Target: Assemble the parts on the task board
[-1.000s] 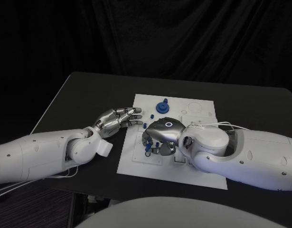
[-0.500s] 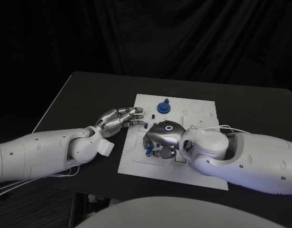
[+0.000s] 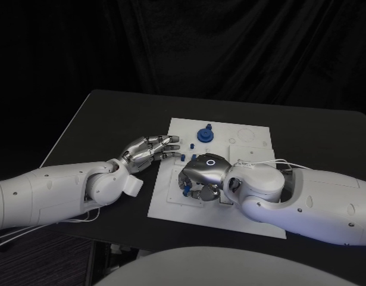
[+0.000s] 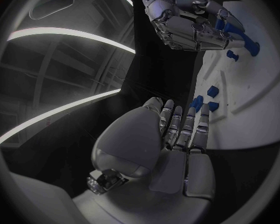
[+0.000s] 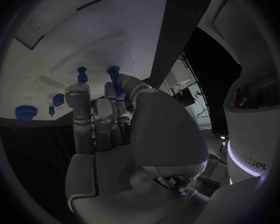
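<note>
While the right hand (image 3: 202, 173) hovers low over the board (image 3: 253, 223), you risk knocking the loose pegs beside it; the head view shows its fingers hold a small blue part. Left hand (image 3: 149, 148) hovers at the board's left edge, fingers apart, empty. Left wrist view: right hand (image 4: 190, 22) curled above blue parts (image 4: 211, 91). Right wrist view: fingers holding a blue peg (image 5: 114, 74).

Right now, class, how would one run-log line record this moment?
left hand: open, at white task board left edge | right hand: over board, holding small blue part | tall blue peg part: standing at board's far side
</note>
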Robot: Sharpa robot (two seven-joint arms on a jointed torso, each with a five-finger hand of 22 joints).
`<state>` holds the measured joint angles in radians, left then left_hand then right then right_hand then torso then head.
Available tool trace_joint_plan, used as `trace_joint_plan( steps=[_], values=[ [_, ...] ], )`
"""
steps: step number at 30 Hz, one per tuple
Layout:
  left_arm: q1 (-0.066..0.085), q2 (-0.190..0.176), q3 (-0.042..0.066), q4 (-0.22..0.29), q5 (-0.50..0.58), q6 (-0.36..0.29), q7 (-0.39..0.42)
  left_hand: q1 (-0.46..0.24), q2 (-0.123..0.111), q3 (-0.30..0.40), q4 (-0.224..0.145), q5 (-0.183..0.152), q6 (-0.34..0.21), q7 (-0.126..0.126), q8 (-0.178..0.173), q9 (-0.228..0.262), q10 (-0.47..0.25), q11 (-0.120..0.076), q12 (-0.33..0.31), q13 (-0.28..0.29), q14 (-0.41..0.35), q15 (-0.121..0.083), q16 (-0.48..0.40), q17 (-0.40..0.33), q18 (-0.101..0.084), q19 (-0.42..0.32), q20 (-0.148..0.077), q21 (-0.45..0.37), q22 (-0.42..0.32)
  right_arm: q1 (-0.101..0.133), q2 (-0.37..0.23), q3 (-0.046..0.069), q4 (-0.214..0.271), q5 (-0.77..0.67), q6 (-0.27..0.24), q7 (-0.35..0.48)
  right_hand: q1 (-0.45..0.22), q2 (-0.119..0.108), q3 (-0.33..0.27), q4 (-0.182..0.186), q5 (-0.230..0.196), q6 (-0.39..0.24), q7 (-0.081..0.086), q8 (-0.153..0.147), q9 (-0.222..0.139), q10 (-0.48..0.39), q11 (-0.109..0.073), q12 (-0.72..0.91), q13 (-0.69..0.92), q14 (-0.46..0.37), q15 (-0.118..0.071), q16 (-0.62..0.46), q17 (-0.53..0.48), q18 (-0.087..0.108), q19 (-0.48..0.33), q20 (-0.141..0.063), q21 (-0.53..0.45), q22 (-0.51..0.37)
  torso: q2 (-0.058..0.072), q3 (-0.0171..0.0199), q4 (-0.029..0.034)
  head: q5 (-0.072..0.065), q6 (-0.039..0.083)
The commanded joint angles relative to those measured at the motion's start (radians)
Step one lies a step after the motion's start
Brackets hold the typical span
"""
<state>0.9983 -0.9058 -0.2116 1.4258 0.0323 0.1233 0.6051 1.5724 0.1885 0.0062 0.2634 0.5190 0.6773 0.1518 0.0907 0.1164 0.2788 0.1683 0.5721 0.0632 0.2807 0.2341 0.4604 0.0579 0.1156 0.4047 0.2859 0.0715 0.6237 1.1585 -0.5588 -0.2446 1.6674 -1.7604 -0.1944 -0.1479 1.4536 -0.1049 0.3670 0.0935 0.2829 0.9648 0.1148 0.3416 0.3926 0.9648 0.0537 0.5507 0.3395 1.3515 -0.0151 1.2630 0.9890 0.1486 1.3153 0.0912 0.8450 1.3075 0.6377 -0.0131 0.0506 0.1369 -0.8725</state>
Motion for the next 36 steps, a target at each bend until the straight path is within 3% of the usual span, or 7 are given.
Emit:
trace_joint_plan(
  steps=[1,26,30,33,34,35,36],
  values=[
    [-0.002,0.003,0.001,0.0,0.005,0.017,0.009,0.003,0.007,0.006,0.002,0.006,-0.002,0.005,0.003,0.0,0.0,0.006,0.004,0.0,-0.006,0.0,-0.006,0.0,0.006,0.004,0.002,0.0,-0.002,-0.007,0.001,-0.002,-0.006,-0.01,0.004,0.002,0.005,0.005,0.002,-0.006,0.005,0.01,0.001,0.001,0.082,0.011,0.0,-0.003,0.0,0.002,0.0,0.002,-0.003,-0.02,0.003,0.0,0.001,0.094,0.0,-0.0003,-0.0009,0.003,0.0],
    [-0.008,0.005,0.001,-0.003,0.005,0.019,0.008,0.002,0.01,0.011,0.004,0.007,-0.003,0.005,0.003,-0.001,-0.001,0.006,0.003,0.0,-0.008,0.0,-0.008,0.0,0.007,0.003,0.002,-0.001,-0.003,-0.011,-0.008,-0.002,-0.005,-0.01,0.051,-0.017,0.0,0.007,-0.004,-0.012,-0.007,0.011,0.0,0.002,0.089,0.017,0.0,-0.01,-0.001,-0.01,0.0,-0.01,-0.02,-0.017,-0.008,0.0,-0.021,0.089,0.0,0.0001,-0.0008,0.002,0.0],
    [-0.008,0.006,0.001,-0.004,0.005,0.019,0.008,0.002,0.01,0.011,0.004,0.007,-0.003,0.005,0.003,-0.001,-0.001,0.006,0.003,0.0,-0.008,0.0,-0.008,0.0,0.007,0.003,0.002,-0.001,-0.003,-0.012,-0.004,-0.002,-0.01,-0.01,0.043,-0.01,-0.031,0.0,-0.002,0.01,-0.054,-0.114,0.018,-0.091,0.052,-0.049,0.025,-0.066,-0.021,-0.02,0.021,-0.022,-0.037,-0.016,-0.021,0.011,-0.046,0.083,0.0,0.0003,-0.0002,0.001,0.0],
    [-0.008,0.007,0.001,-0.004,0.005,0.019,0.008,0.002,0.011,0.013,0.005,0.008,-0.005,0.005,0.003,-0.001,-0.002,0.006,0.003,0.0,-0.009,0.0,-0.008,0.0,0.007,0.003,0.002,-0.001,-0.004,-0.014,-0.001,-0.002,-0.014,-0.01,0.029,-0.001,-0.066,-0.023,-0.023,0.035,-0.12,-0.291,-0.019,-0.214,-0.015,-0.17,0.073,-0.159,-0.064,-0.057,0.058,-0.059,-0.094,-0.011,-0.054,0.04,-0.123,0.064,0.0,0.0,-0.0002,0.002,0.0],
    [-0.008,0.007,0.001,-0.004,0.005,0.02,0.008,0.002,0.011,0.013,0.005,0.008,-0.005,0.005,0.003,-0.001,-0.002,0.006,0.003,0.0,-0.009,0.0,-0.008,0.0,0.007,0.003,0.002,-0.001,-0.004,-0.015,-0.001,-0.002,-0.015,-0.01,0.025,0.001,-0.066,-0.021,-0.038,0.035,-0.13,-0.307,-0.024,-0.231,-0.034,-0.185,0.075,-0.171,-0.071,-0.063,0.064,-0.063,-0.101,-0.009,-0.06,0.05,-0.137,0.061,0.0,0.0,-0.0001,0.001,0.0],
    [-0.008,0.007,0.001,-0.004,0.005,0.02,0.008,0.002,0.011,0.013,0.005,0.008,-0.005,0.005,0.003,-0.001,-0.002,0.006,0.003,0.0,-0.009,0.0,-0.008,0.0,0.007,0.003,0.002,-0.001,-0.004,-0.017,0.0,-0.002,-0.016,-0.01,0.021,0.003,-0.075,-0.023,-0.06,0.042,-0.154,-0.426,-0.042,-0.272,-0.097,-0.233,0.082,-0.199,-0.085,-0.075,0.063,-0.073,-0.117,0.0,-0.07,0.053,-0.163,0.055,0.0,-0.0001,0.0,0.001,0.0],
    [-0.009,0.007,0.001,-0.004,0.005,0.02,0.008,0.002,0.011,0.013,0.005,0.008,-0.005,0.005,0.003,-0.001,-0.002,0.006,0.003,0.0,-0.009,0.0,-0.008,0.0,0.007,0.003,0.002,-0.001,-0.004,-0.017,0.0,-0.002,-0.017,-0.01,0.018,0.004,-0.076,-0.022,-0.07,0.046,-0.161,-0.467,-0.049,-0.283,-0.123,-0.246,0.084,-0.207,-0.09,-0.078,0.062,-0.074,-0.119,0.002,-0.073,0.055,-0.171,0.054,0.0,-0.0001,0.0,0.001,0.0]
  ],
)
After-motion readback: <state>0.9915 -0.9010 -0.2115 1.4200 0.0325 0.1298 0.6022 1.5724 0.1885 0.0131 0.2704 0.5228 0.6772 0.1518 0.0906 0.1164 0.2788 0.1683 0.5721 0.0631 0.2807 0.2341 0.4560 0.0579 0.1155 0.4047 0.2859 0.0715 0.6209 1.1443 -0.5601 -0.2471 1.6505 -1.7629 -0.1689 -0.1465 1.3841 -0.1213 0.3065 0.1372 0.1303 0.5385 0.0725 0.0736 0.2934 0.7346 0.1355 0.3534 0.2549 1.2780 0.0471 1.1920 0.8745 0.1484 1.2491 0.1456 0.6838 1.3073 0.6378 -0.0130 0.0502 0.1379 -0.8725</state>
